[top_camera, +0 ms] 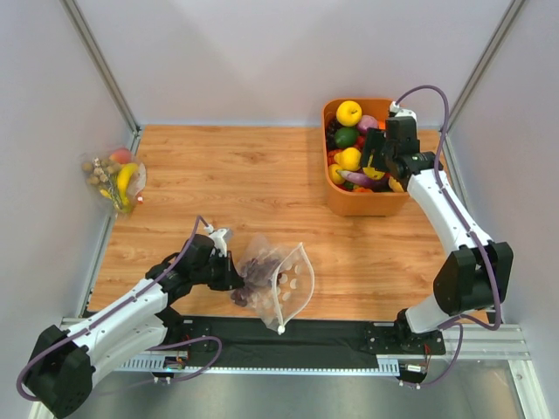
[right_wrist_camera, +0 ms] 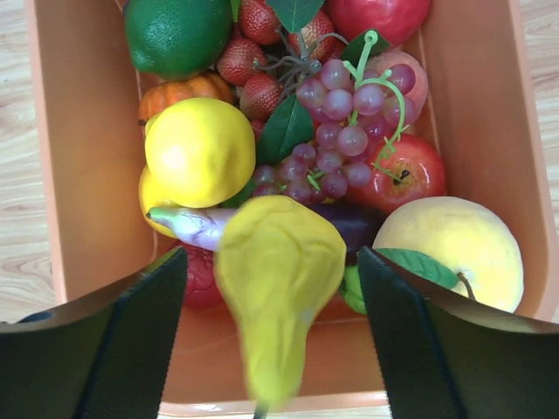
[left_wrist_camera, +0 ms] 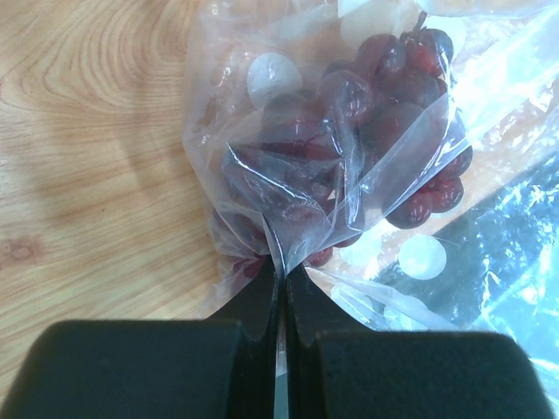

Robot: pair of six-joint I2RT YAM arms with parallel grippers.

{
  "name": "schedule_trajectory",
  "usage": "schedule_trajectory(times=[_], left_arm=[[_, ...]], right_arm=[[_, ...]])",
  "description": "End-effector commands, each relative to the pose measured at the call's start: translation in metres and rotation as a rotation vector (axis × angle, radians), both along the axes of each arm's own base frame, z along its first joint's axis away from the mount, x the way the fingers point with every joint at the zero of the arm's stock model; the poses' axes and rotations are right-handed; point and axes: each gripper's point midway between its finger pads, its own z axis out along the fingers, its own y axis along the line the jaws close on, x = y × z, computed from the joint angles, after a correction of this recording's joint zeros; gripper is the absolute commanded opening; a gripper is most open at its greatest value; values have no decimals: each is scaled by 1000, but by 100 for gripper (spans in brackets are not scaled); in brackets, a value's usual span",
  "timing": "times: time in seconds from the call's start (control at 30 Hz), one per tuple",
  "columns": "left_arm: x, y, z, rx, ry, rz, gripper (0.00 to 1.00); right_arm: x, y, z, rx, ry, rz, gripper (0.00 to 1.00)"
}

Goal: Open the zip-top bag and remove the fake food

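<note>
1. Left gripper (left_wrist_camera: 281, 272) clamped on zip-top bag (top_camera: 286, 281), lower centre of top view; grapes (left_wrist_camera: 384, 105) inside.
2. Right gripper (right_wrist_camera: 271, 255) jaws apart over orange bin (right_wrist_camera: 70, 175), upper right; yellow fruit (right_wrist_camera: 275, 279) loose between them.
3. Step looks like unloading; next, fetch the grapes.

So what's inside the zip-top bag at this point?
A bunch of dark purple grapes shows through the clear plastic of the zip-top bag, which the left end effector pinches shut-jawed. Crumpled folds and glare cover part of the bunch, so anything beneath it is hidden.
</note>
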Motion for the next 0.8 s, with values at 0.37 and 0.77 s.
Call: schedule_trajectory(times=[0.37,0.77], left_arm=[[3,-8,12,-27,-23,-36,0],[3,-9,12,-29,-19,-36,0]], right_arm=[[-21,2,52,43,-160,49,88],[-114,69,51,221,-235,259,83]])
